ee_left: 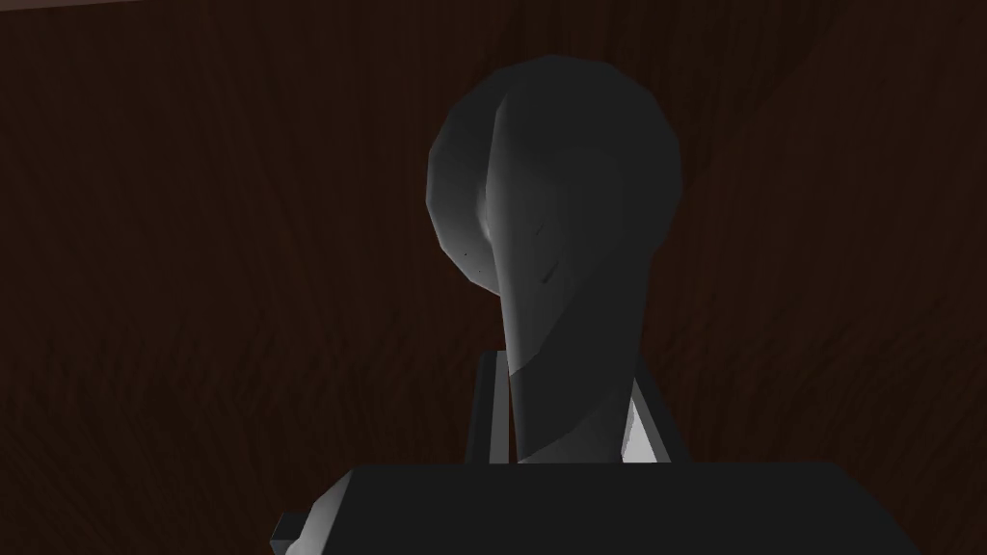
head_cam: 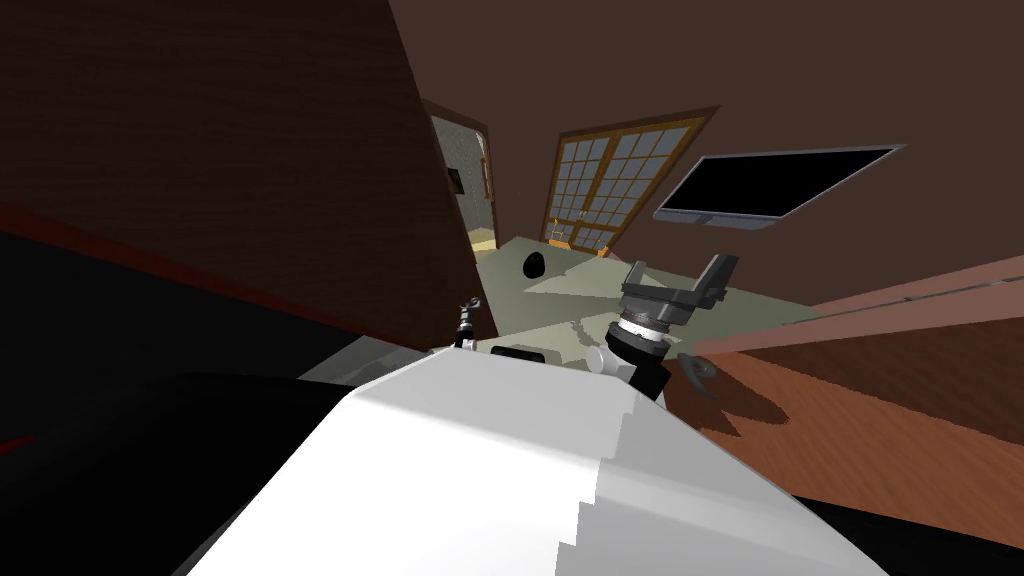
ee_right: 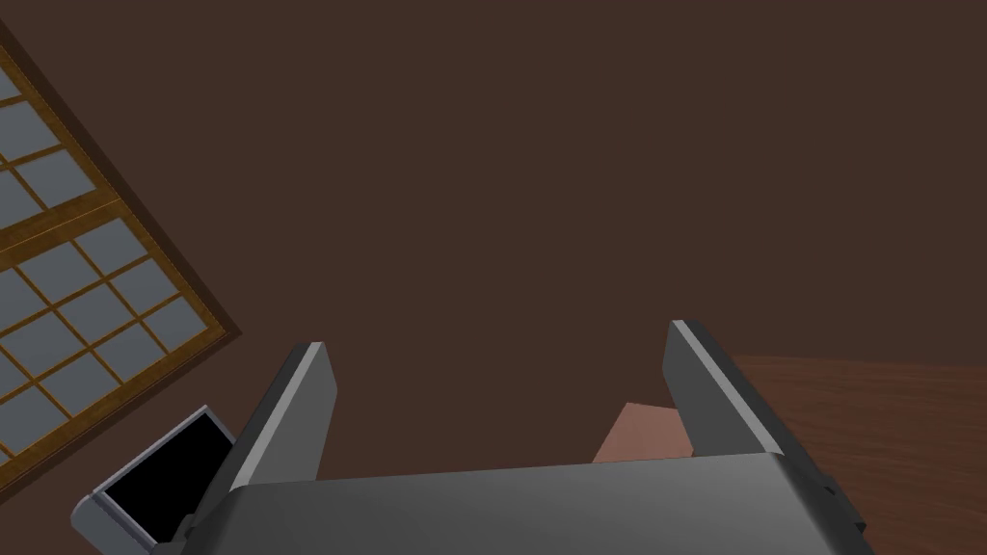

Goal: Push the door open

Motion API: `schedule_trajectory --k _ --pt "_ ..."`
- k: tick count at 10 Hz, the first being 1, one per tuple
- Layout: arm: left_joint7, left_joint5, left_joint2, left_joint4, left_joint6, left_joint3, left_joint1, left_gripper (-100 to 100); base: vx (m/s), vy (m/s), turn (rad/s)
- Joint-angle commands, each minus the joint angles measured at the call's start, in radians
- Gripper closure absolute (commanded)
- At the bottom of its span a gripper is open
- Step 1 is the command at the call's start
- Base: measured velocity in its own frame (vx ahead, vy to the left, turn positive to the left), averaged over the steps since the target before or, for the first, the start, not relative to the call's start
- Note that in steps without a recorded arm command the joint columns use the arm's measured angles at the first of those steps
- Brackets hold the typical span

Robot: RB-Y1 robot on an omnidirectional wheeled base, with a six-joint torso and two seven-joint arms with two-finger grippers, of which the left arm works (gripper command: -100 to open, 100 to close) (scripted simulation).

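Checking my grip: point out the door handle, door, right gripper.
door handle [ee_left: 569, 289], left wrist view, lever middle
door [ee_left: 193, 241], left wrist view, bare wood
right gripper [ee_right: 493, 337], right wrist view, between fingertips

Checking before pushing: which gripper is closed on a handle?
The left gripper, pressing the grey handle on the dark door; the right gripper is open, empty.

the door [head_cam: 230, 170] stands left, its handle [ee_left: 554, 222] between the fingers of the left gripper [ee_left: 565, 385], seemingly touching both. right of the door come a doorway [head_cam: 465, 180], a window [head_cam: 610, 180], then a wall screen [head_cam: 775, 185]. the right gripper [head_cam: 680, 275] hangs before these, beside another panel [head_cam: 880, 420] farther right.
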Motion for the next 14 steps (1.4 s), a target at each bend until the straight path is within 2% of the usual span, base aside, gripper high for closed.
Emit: schedule_trajectory --k 1,6,12,13,14 --pt "0.000 0.000 0.000 0.000 0.000 0.000 0.000 100 0.078 -0.008 0.035" --pt "-0.018 0.031 0.010 0.000 -0.003 0.056 0.000 100 0.194 -0.027 0.052" --pt "-0.039 0.065 -0.006 0.001 -0.005 0.118 0.000 100 0.200 -0.024 0.056" --pt "-0.039 0.063 -0.002 0.004 -0.002 0.118 0.006 100 0.080 0.004 0.030" --pt "-0.044 0.075 0.007 0.003 -0.005 0.138 0.007 100 0.162 0.012 0.038"
